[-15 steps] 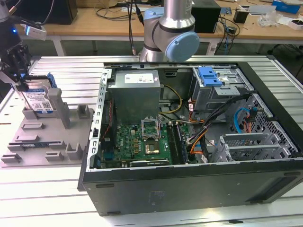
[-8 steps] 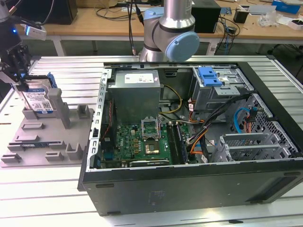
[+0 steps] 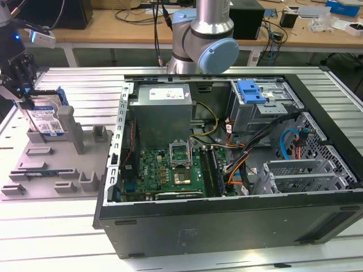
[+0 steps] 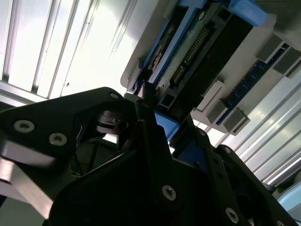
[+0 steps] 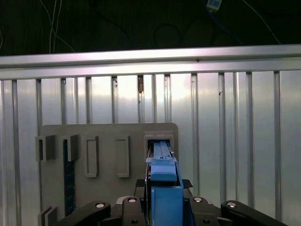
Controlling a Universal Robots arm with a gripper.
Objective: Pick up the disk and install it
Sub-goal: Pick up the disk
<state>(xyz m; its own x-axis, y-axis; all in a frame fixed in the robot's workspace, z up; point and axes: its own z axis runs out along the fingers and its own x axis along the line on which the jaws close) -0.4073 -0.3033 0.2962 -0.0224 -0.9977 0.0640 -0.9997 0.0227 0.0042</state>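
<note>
At the exterior view's left the black tool (image 3: 24, 97) straddles the silver, blue-framed hard disk (image 3: 46, 120) standing upright in a grey plastic holder (image 3: 39, 170); whether it's clamped I can't tell, and a straight-up lift looks wisest.

Edge-on disk (image 5: 164, 200) in gripper (image 5: 163, 184) grip at grey tray (image 5: 108, 133) slot; slatted metal table (image 5: 235, 117)

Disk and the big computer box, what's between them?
In the exterior view, two grey posts of the fixture plate stand between the disk and the open computer case.
</note>
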